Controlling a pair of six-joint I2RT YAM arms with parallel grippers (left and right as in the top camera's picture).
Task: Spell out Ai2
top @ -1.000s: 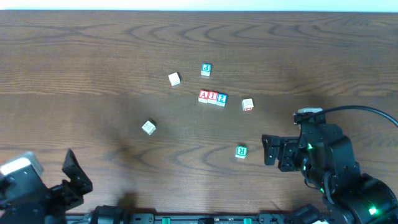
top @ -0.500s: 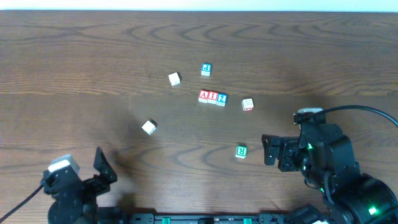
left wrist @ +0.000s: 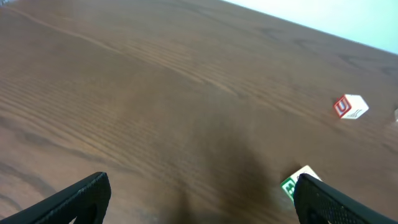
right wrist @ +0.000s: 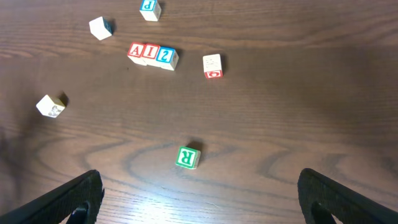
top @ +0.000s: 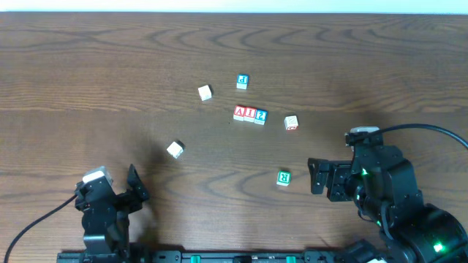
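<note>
Three blocks stand touching in a row: a red A (top: 239,112), a red I (top: 250,114) and a blue 2 (top: 261,116). The right wrist view shows the same row, A (right wrist: 137,51), I (right wrist: 151,52), 2 (right wrist: 166,56). My left gripper (top: 118,193) is open and empty at the front left, far from the row; its fingers frame bare wood in the left wrist view (left wrist: 199,205). My right gripper (top: 320,178) is open and empty at the front right, also seen in the right wrist view (right wrist: 199,205).
Loose blocks lie around the row: a blue P (top: 243,81), a white block (top: 205,93), a red-marked block (top: 291,123), a white block (top: 175,150) and a green R (top: 284,177). A green-marked block (left wrist: 291,185) appears by my left gripper's right finger in the left wrist view.
My left arm has moved right along the front edge, from the far left corner. The right arm and all blocks have stayed put.
</note>
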